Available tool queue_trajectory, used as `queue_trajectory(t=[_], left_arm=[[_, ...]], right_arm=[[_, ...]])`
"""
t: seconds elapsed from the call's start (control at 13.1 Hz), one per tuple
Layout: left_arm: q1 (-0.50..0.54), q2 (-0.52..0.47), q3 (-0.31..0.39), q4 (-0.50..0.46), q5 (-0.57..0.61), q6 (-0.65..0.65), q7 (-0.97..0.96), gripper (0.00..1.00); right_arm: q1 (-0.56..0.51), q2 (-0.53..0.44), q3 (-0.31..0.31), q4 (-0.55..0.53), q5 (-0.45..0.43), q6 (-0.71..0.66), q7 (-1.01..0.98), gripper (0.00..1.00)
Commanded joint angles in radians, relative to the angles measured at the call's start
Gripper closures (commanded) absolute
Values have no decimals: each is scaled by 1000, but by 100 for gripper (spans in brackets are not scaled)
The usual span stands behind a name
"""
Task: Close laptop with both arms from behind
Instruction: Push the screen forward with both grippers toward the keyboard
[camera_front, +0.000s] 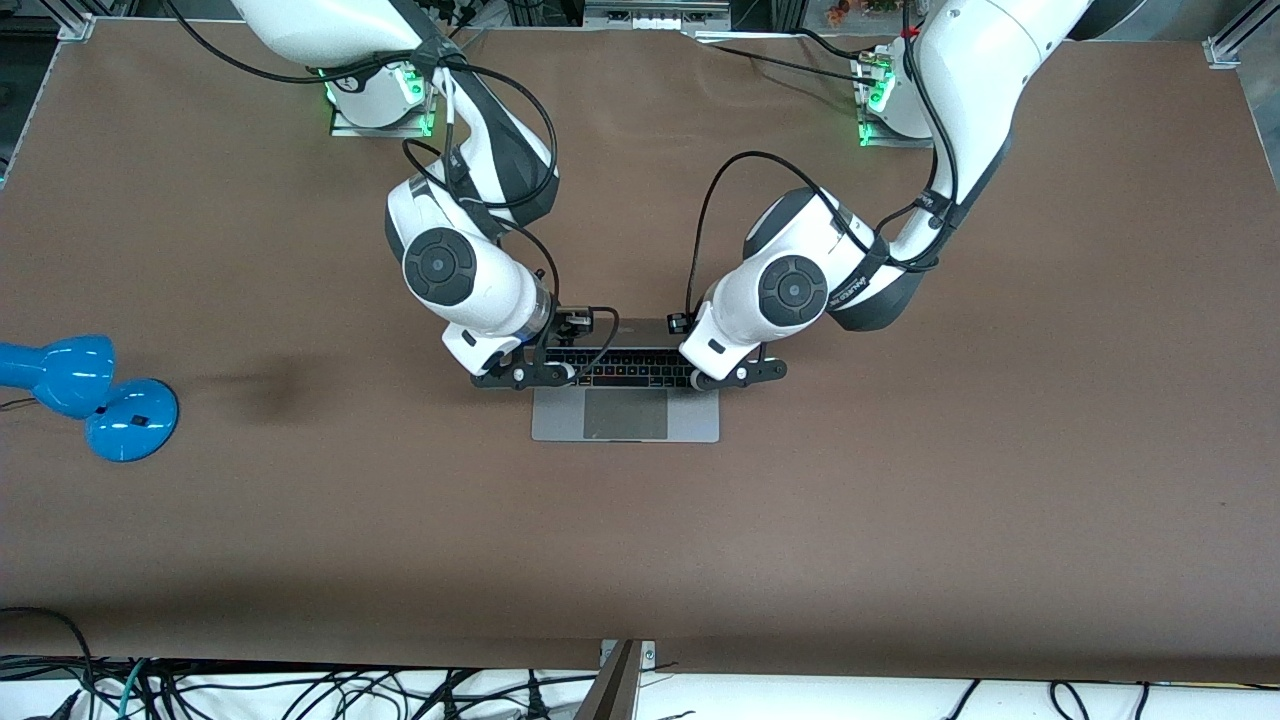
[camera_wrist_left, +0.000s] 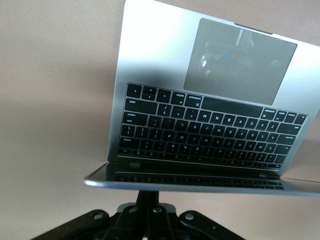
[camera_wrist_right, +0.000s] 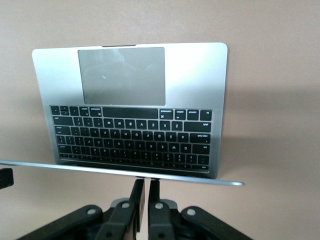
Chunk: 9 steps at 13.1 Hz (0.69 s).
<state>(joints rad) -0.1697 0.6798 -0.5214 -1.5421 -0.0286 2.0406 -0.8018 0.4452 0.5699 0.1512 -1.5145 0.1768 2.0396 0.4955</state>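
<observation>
The grey laptop (camera_front: 625, 412) lies open in the middle of the table, keys and trackpad showing. Its lid (camera_front: 640, 330) leans forward over the keyboard. My right gripper (camera_front: 522, 374) and my left gripper (camera_front: 740, 374) hang over the lid's two ends, on the robots' side of it. In the right wrist view the fingers (camera_wrist_right: 141, 192) are slightly apart, tips against the lid's thin top edge (camera_wrist_right: 125, 172). In the left wrist view the shut fingers (camera_wrist_left: 146, 195) also meet the lid's edge (camera_wrist_left: 200, 183), with the keyboard (camera_wrist_left: 210, 132) showing under it.
A blue desk lamp (camera_front: 90, 395) lies at the right arm's end of the table. Loose cables (camera_front: 300, 690) run along the table's edge nearest the front camera. The brown tabletop (camera_front: 900, 500) surrounds the laptop.
</observation>
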Motion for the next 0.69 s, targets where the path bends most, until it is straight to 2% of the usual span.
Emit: queue_trajectory(t=[0.0, 0.38, 0.61], left_arm=[[-13, 32, 11, 43, 32, -17, 1, 100], [-14, 67, 11, 85, 42, -16, 0, 100], [-27, 122, 12, 144, 45, -16, 1, 100]], right_arm=[[4, 19, -8, 0, -48, 46, -17, 90], [3, 53, -18, 0, -68, 109, -48, 90], [6, 62, -24, 0, -69, 132, -57, 90]])
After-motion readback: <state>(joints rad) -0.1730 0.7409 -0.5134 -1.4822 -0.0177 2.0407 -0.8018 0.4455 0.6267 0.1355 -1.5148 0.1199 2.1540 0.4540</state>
